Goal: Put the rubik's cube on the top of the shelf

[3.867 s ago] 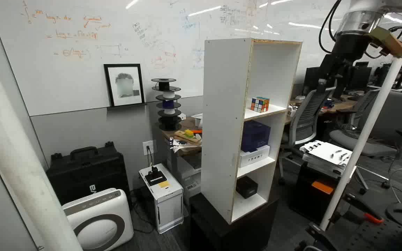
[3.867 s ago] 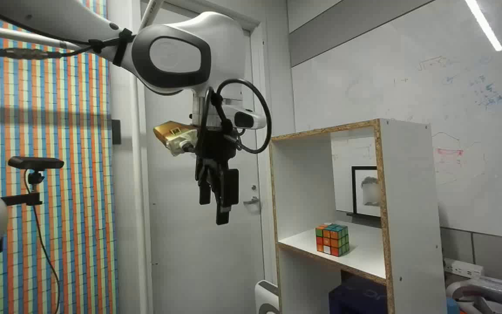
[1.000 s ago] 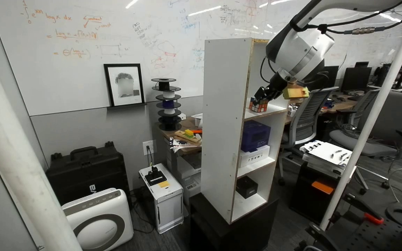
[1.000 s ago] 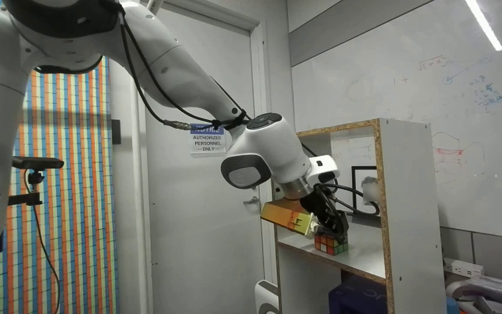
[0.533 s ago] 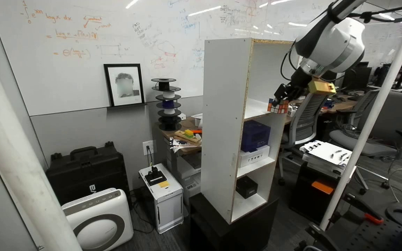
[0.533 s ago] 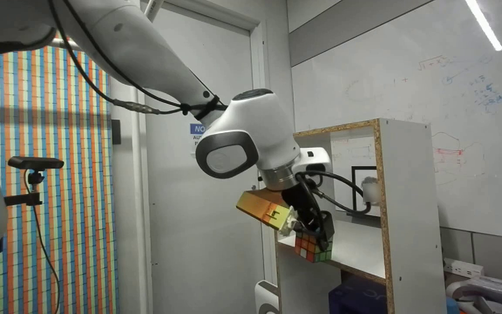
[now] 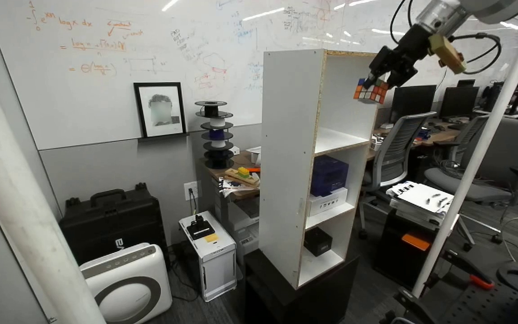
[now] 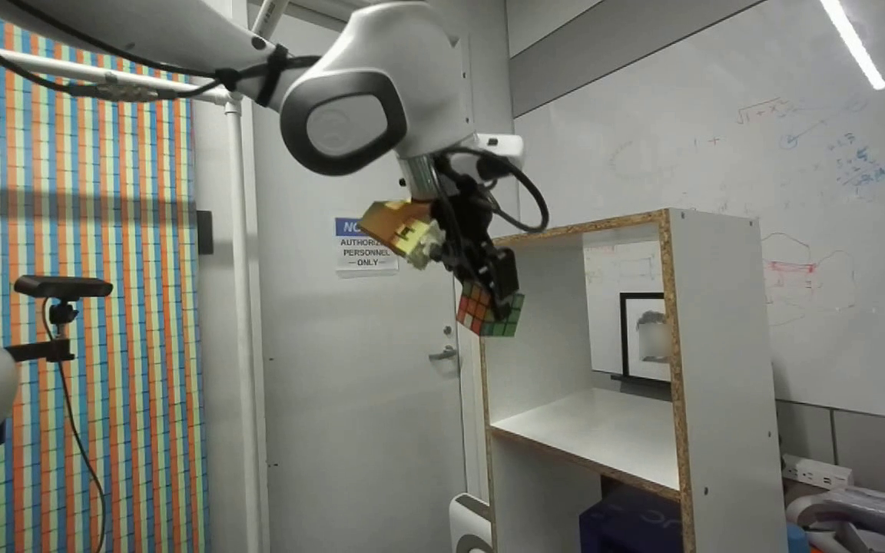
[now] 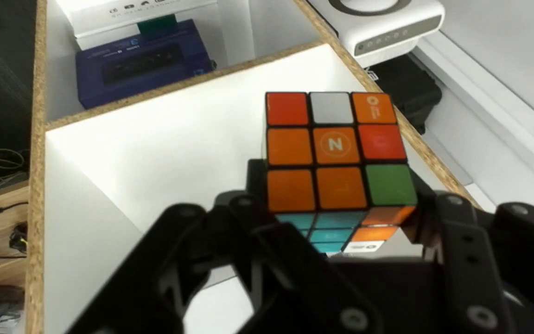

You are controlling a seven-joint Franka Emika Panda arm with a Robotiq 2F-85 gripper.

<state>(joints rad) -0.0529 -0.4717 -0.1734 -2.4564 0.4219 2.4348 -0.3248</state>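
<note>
My gripper [image 9: 339, 185] is clamped on the Rubik's cube [image 9: 336, 146], its fingers [image 8: 505, 273] bearing on opposite sides. The cube is held tilted at the fingertips; the face turned toward the wrist view is mostly orange and red, with one green square at a corner and one white square along an edge. Just behind the fingers, a gold-coloured housing [image 8: 395, 224] is mounted at my wrist. Ahead of the gripper is the white shelf [image 7: 290, 157], the cube being at the front of its upper compartment; whether it crosses the plane of the opening is not settled by the views. In both exterior views the cube appears lower than the top panel [image 8: 581, 229] and clear of the compartment floor [image 8: 596, 430] beneath me. Under that floor, in the middle compartment, a dark purple-blue box [image 7: 329, 175] rests on a white box [image 7: 328, 203]. Farther below me, a black box [image 7: 317, 240] occupies the bottom compartment, and the shelf stands on a black base [image 7: 304, 299]. Beyond the shelf, well apart from my gripper, a framed portrait [image 7: 159, 110] stands against the whiteboard [image 7: 223, 27].
</note>
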